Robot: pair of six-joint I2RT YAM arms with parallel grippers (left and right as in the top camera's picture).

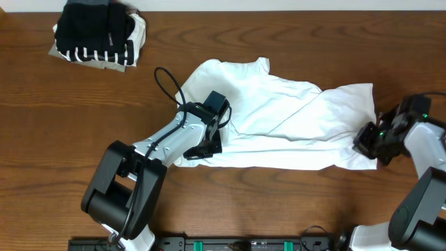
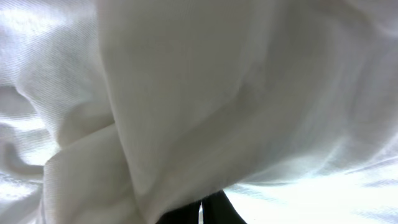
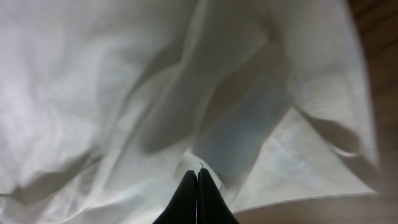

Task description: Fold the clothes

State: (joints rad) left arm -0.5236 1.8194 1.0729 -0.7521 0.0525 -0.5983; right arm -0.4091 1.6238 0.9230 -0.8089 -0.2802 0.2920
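Observation:
The clothes here are chiefly a white T-shirt (image 1: 286, 118), lying crumpled across the middle of the table. My left gripper (image 1: 209, 143) sits on its left part, shut, with white cloth (image 2: 186, 112) draped over the dark fingertips (image 2: 217, 211) and bunched into them. At the shirt's right edge, my right gripper (image 1: 367, 143) is shut. Its two black fingers (image 3: 205, 199) are pressed together, and folds of the shirt (image 3: 124, 93) run to their tips. No print or lettering shows on the shirt.
A stack of folded garments (image 1: 97, 35), black and black-and-white striped on something beige, lies at the far left corner. Bare brown wood (image 1: 293, 209) shows around the shirt. A black cable (image 1: 167, 80) loops from the left arm.

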